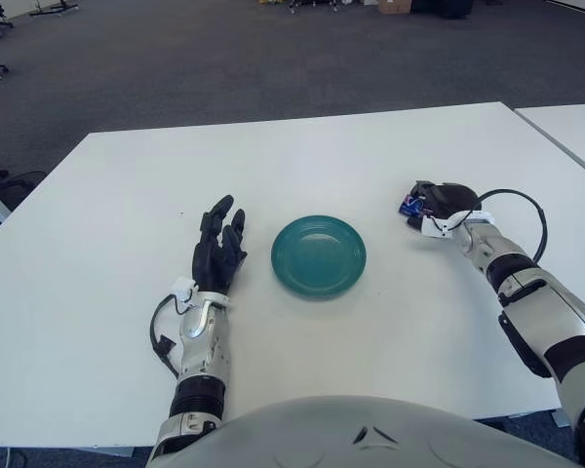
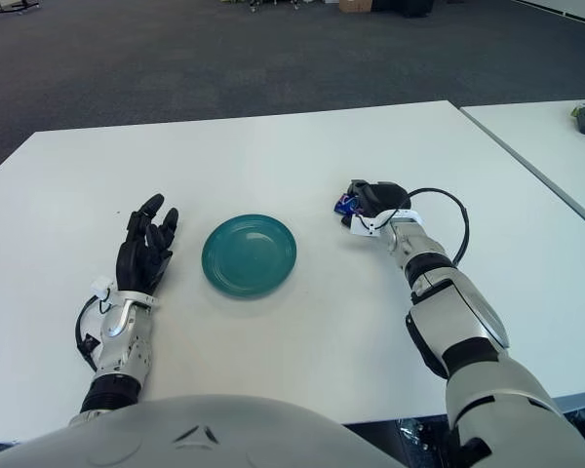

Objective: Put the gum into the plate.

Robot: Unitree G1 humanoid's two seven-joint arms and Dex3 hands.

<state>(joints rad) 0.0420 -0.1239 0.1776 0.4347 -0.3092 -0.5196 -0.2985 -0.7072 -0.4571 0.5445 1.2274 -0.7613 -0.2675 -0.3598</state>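
Observation:
A round teal plate [image 1: 319,256] sits on the white table [image 1: 302,156], with nothing in it. To its right, my right hand [image 1: 431,206] has its black fingers curled around a small blue gum pack [image 1: 409,206], of which only the left end shows past the fingers. Whether the pack touches the table I cannot tell. The hand is about a hand's width to the right of the plate's rim. My left hand [image 1: 217,249] shows to the left of the plate, fingers straight and spread, holding nothing.
A second white table [image 1: 570,132] stands to the right across a narrow gap. Dark carpet and distant office furniture lie beyond the far table edge. A black cable [image 1: 523,210] loops off my right wrist.

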